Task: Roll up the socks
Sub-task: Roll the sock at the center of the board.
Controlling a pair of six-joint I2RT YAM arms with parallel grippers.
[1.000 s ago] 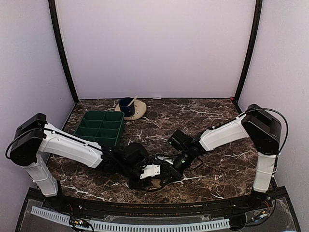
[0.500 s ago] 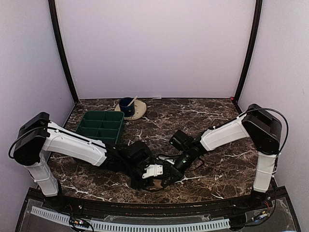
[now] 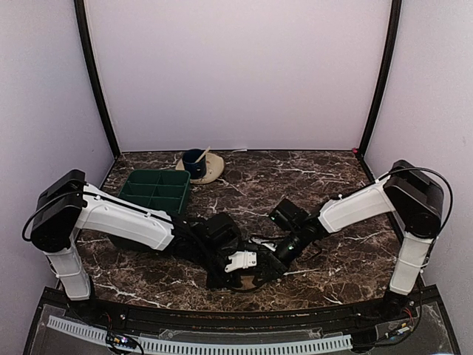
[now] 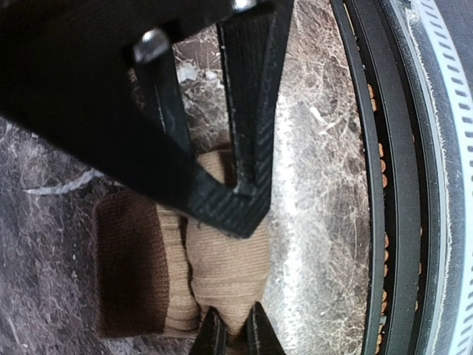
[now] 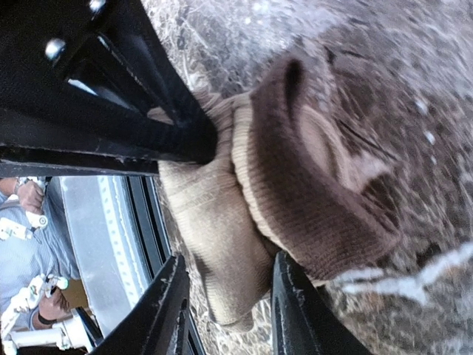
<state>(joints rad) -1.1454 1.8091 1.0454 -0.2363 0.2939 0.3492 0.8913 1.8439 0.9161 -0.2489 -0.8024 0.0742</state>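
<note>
At the lower centre of the overhead view, close to the near edge of the marbled bench (image 4: 310, 185), both arms meet over the socks (image 4: 225, 259), which that camera cannot show beneath them. My left end effector (image 4: 235, 336) has its fingers pressed close together, pinching a fold of tan cloth at the bottom of its wrist view. My right end effector (image 5: 230, 259) stands spread, its fingers astride the tan roll rather than clamped on it. I judge the step to be finishing the roll by drawing the brown cuff (image 4: 129, 266) over the bundle. To do it well, I would hold the left pinch firm as the anchor. I would set the right fingers deep enough to catch the cuff's lip alone, then pull across the roll, not along it, so the turns do not slacken. In the left wrist view the bundle's long axis runs top to bottom of the frame, with the brown cuff lying along its left side. In the right wrist view the cuff's open mouth faces the upper right.
</note>
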